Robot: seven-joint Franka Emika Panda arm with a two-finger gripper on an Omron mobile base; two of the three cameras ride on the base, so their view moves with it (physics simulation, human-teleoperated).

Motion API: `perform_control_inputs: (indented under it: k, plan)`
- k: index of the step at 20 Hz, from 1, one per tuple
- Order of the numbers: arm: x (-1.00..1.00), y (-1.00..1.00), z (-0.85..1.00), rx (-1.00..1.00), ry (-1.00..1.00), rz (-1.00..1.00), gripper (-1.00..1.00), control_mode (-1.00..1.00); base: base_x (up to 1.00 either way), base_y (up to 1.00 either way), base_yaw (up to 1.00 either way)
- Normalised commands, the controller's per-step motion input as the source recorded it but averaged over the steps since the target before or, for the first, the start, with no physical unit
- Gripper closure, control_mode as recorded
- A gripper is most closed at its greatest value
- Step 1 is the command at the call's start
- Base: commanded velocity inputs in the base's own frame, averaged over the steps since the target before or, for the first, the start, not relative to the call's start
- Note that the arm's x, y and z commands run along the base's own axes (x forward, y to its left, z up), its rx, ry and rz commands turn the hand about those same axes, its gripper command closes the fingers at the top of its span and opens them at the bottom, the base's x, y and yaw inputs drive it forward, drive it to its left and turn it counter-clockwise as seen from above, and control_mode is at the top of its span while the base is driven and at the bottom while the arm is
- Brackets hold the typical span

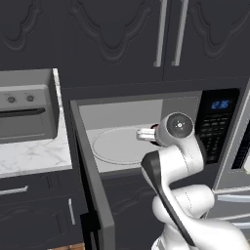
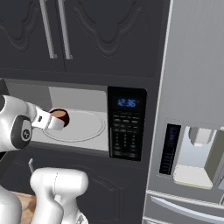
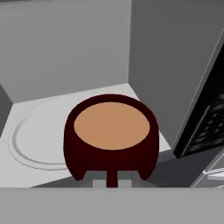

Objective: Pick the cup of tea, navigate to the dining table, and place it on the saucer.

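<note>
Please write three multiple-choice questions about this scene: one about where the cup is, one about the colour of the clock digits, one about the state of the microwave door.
1. Where is the cup?
A. in the open microwave, at the turntable
B. on the marble counter
C. in the fridge dispenser

2. What colour are the clock digits?
A. red
B. green
C. blue

3. The microwave door is:
A. shut
B. swung open
C. taken off

Answers: 1 A, the hand view shows the cup in the microwave with the gripper shut on it. 2 C, they glow blue. 3 B, it stands out towards the camera.
</note>
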Motion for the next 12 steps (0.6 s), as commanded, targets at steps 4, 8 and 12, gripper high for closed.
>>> perform_control_inputs:
  k: [4,8,12]
  plan:
    - [-0.22,-0.1,-0.01,0.0,0.0,0.0,1.0,-1.0,0.0,0.0,0.0]
    - [0.0,-0.01,-0.04,0.0,0.0,0.0,1.0,-1.0,0.0,0.0,0.0]
    - [-0.16,-0.26,-0.1,0.02,0.0,0.0,1.0,-1.0,0.0,0.0,0.0]
